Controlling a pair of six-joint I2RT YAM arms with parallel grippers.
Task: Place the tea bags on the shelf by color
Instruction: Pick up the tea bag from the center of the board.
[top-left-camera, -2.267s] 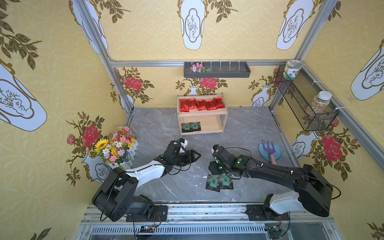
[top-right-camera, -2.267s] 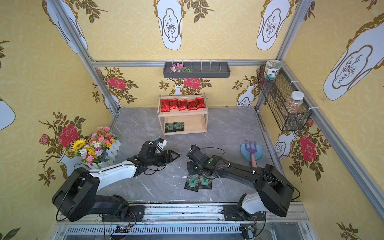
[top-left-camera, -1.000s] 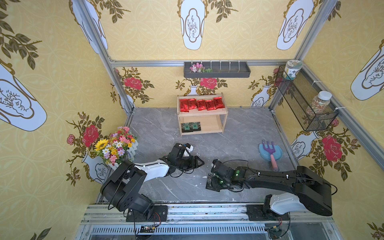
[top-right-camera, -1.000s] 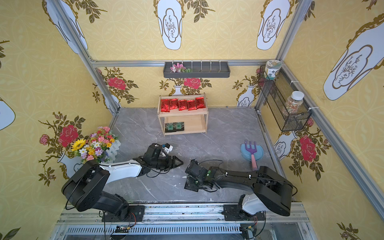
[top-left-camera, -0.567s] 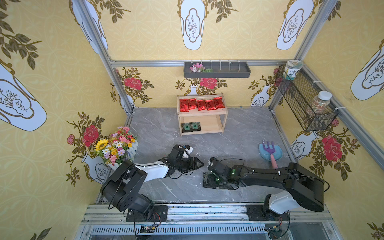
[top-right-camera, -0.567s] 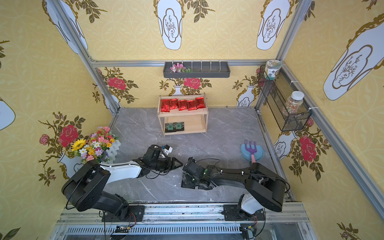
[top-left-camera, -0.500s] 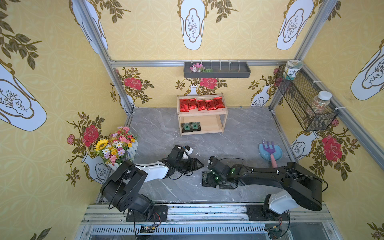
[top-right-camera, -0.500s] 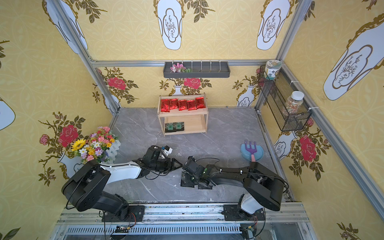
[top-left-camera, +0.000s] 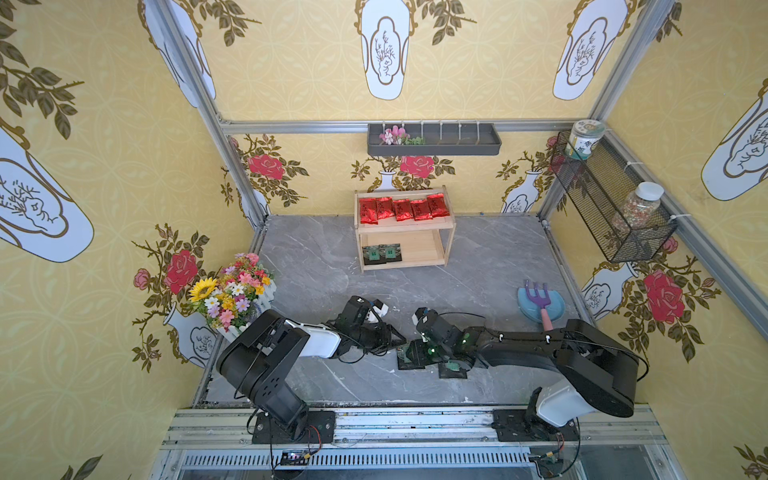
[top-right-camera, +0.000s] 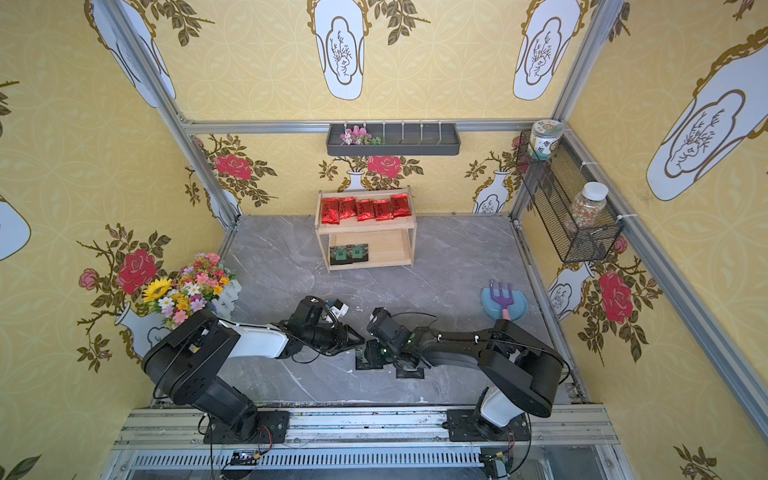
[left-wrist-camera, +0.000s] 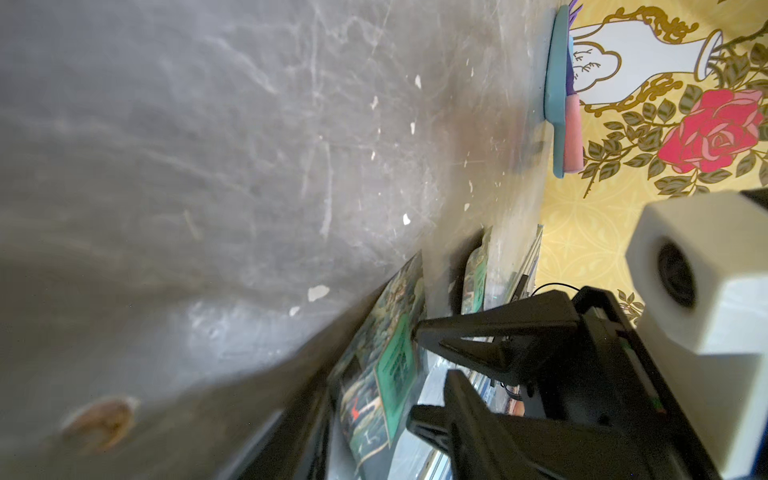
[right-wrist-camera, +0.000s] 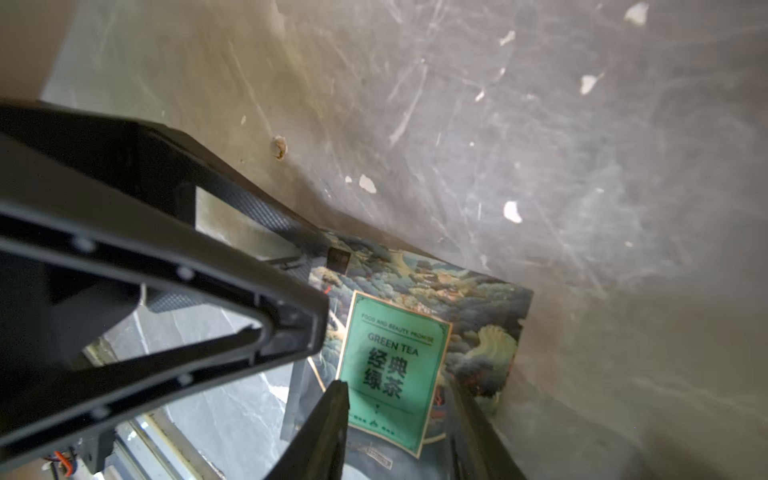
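At six o'clock on the table, the black sachet between the two arms is mostly covered in both top views by the right gripper, whose fingertips are hidden there by its own body. Just toward four o'clock, a second black sachet shows only one end from under the right arm. The left gripper is not pinching the first sachet. In the left wrist view a brown smear runs up to that sachet, too blurred to name. The right wrist view cuts off the sachet's lower edge. At twelve o'clock, the script on the red sachets is too small to read.
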